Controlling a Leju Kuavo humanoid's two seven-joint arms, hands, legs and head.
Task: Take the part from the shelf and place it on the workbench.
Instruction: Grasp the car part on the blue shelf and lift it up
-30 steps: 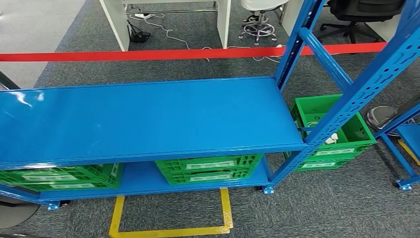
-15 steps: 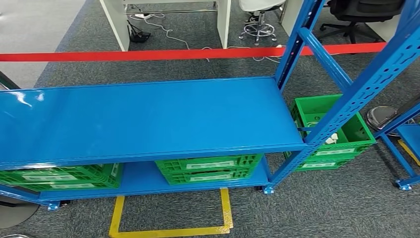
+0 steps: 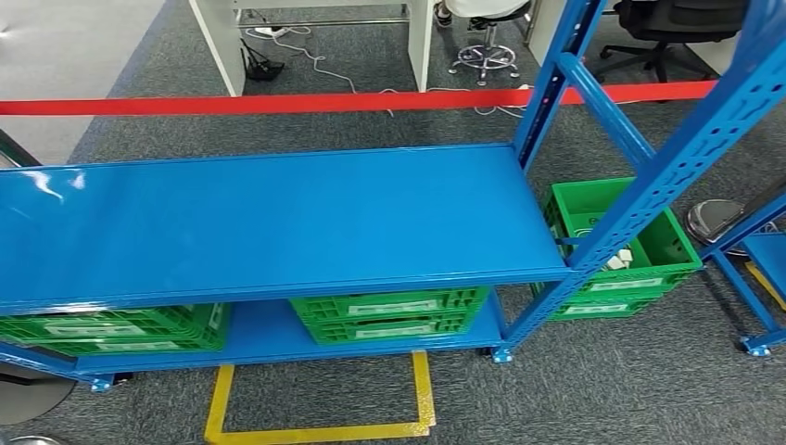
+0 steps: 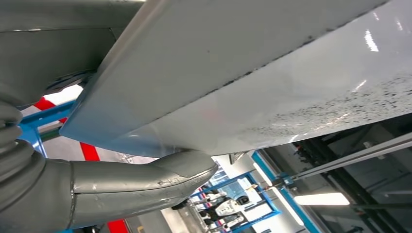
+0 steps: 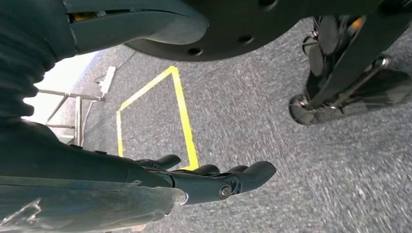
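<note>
Grey carpet runs beneath my right hand (image 5: 214, 182) in the right wrist view; its dark fingers (image 5: 252, 173) lie straight and side by side, slightly apart, holding nothing, above a yellow taped square (image 5: 182, 114) on the floor. My left wrist view gives me the left hand (image 4: 141, 187) as a thick grey thumb lying just under a pale, speckled glossy panel (image 4: 272, 82); the other fingers are hidden, so I cannot tell how that hand is set.

From the head view I get what the wrist cameras miss: the blue shelf (image 3: 278, 218), its broad upper deck bare and shiny, blue perforated uprights (image 3: 667, 176) rising at its right end. On the lower deck sit green crates (image 3: 394, 315), one stack in the middle and another at the left (image 3: 111, 329), each with a pale label on its front; the upper deck covers their insides. Right of the shelf, behind the slanted upright, an open green crate (image 3: 663, 246) stands on another, and in it lie a few small whitish parts (image 3: 619, 260), partly screened by the upright. I cannot make out which is the part to take. Yellow floor tape (image 3: 320, 426) marks a square just in front of the shelf. Beyond it a red band (image 3: 278, 102) crosses the carpet, with white desk legs (image 3: 419, 42), loose cables (image 3: 320, 65) and a chair base (image 3: 482, 57) behind.
</note>
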